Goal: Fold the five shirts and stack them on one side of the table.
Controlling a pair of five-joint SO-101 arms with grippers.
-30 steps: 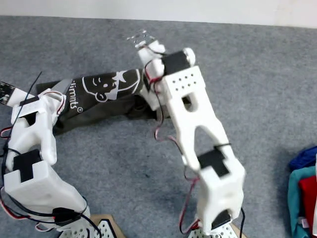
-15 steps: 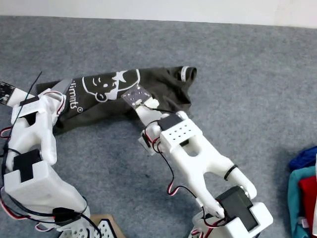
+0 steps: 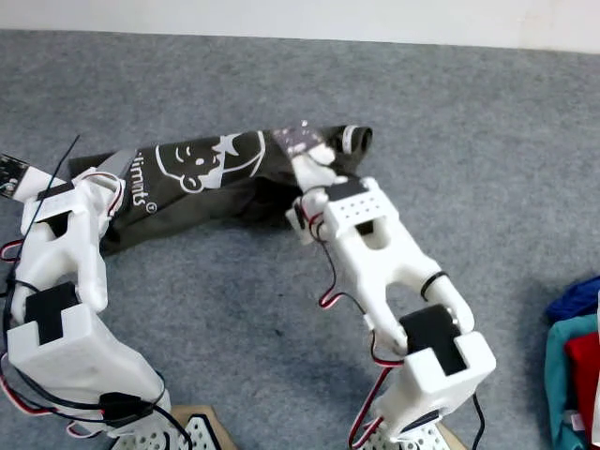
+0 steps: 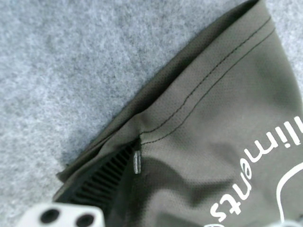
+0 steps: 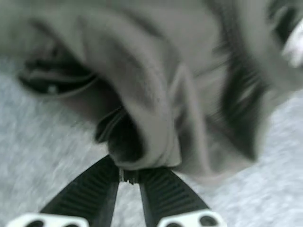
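Lying across the upper middle of the high view, the dark shirt [image 3: 202,178] runs lengthwise left to right, its collar end toward the upper right. The right gripper [image 5: 129,178] is pinched closed on a fold near that end. The left gripper [image 3: 112,178] sits at the shirt's left end; I cannot tell its grip.

I record a counter [image 3: 525,187] covered in grey, carpet-like fabric. A pale strip [image 3: 375,19] runs along its far edge. A tan board corner [image 3: 211,431] lies at the near edge.
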